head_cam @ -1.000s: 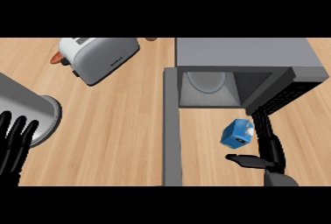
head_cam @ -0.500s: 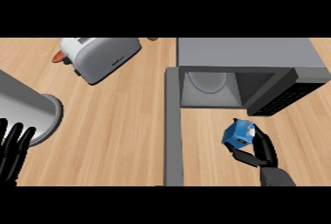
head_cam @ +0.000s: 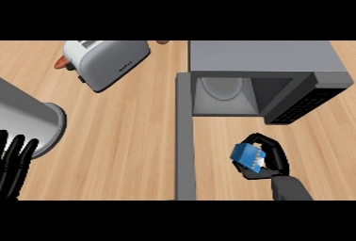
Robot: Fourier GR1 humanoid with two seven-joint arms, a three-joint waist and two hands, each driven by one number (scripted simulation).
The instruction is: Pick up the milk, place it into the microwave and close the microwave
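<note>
Right hand (head_cam: 272,157) fingers curled round milk (head_cam: 249,157), at 6 o'clock of open microwave (head_cam: 264,61). Left hand (head_cam: 14,162) resting, fingers straight, 8 o'clock edge. Risk: carton clips microwave front or door (head_cam: 184,141) on entry, twists in grasp.

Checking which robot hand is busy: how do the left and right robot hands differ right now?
The right robot hand is curled round the blue milk carton in front of the open microwave; the left robot hand holds nothing. The right's fingers are bent, the left's straight, resting at the left edge. Both are black.
</note>
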